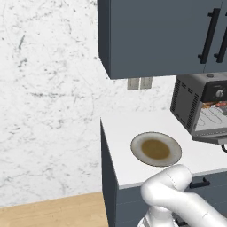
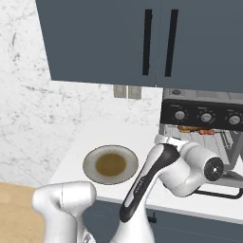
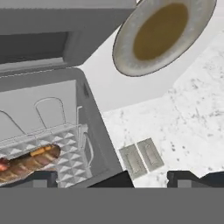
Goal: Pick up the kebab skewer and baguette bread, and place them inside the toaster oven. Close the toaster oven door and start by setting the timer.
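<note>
Toaster oven [image 1: 195,104]: a dark boxy oven standing at the far right of the white table [image 1: 119,150], against the marbled wall and under the grey-blue upper cabinets [image 2: 104,40]; slotted vents show on its left side.
Toaster oven door [image 1: 213,138]: hinged down and open, its front edge sticking out toward the near side; in the right base view its dark bar handle [image 2: 220,193] shows low in front of the oven.
Timer [image 2: 179,115]: one of three pale round knobs in a row on the dark panel across the oven's top front; I cannot tell which knob is the timer.
Baguette bread [image 3: 33,161]: a golden-brown loaf lying on the wire rack inside the oven.
Kebab skewer [image 2: 205,131]: red-orange chunks on the same rack inside the oven; in the hand view a red piece shows right at the loaf's end, too small to tell whether they touch.
Plate [image 1: 156,149]: a round grey plate with a brown centre, on the table to the left of the oven and apart from it, with nothing on it.
Hand [image 3: 149,177]: its two dark finger tips stand wide apart, open and holding nothing, close to the oven's open front.
Wall outlets [image 1: 139,83]: two pale plates on the wall, left of the oven's top.
</note>
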{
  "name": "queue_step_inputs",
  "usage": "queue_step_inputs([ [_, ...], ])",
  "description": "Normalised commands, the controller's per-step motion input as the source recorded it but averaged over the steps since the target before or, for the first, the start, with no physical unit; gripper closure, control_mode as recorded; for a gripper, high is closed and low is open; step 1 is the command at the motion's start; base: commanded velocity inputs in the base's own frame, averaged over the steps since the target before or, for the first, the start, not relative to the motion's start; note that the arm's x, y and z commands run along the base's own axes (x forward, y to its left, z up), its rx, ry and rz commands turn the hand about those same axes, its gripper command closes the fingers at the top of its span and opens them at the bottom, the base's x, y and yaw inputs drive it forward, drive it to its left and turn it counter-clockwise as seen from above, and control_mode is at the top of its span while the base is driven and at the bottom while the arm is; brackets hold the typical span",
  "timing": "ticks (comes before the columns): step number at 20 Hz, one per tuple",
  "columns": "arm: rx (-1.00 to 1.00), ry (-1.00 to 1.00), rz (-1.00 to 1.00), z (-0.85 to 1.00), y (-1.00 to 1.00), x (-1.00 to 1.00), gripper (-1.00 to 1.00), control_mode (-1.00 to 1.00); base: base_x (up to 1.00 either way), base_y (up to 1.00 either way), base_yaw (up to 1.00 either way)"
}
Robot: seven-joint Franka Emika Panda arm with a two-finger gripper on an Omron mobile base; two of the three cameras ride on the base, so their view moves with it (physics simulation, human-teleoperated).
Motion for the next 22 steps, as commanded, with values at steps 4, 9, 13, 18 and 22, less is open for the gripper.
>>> queue_step_inputs([
  [4,-0.01,0.27,0.08,0.3,-0.28,-0.85,-1.0,-1.0,0.0,0.0,0.0],
  [9,0.17,0.14,-0.22,-0.13,-0.21,-1.0,-1.0,-1.0,0.0,0.0,0.0],
  [13,0.22,0.17,-0.41,-0.36,-0.03,-1.0,-1.0,-1.0,0.0,0.0,0.0],
  [18,0.12,0.11,-0.45,-0.65,0.18,-0.93,-1.0,-1.0,0.0,0.0,0.0],
  [22,0.0,0.05,-0.04,-0.65,0.24,-0.52,-1.0,-1.0,0.0,0.0,0.0],
])
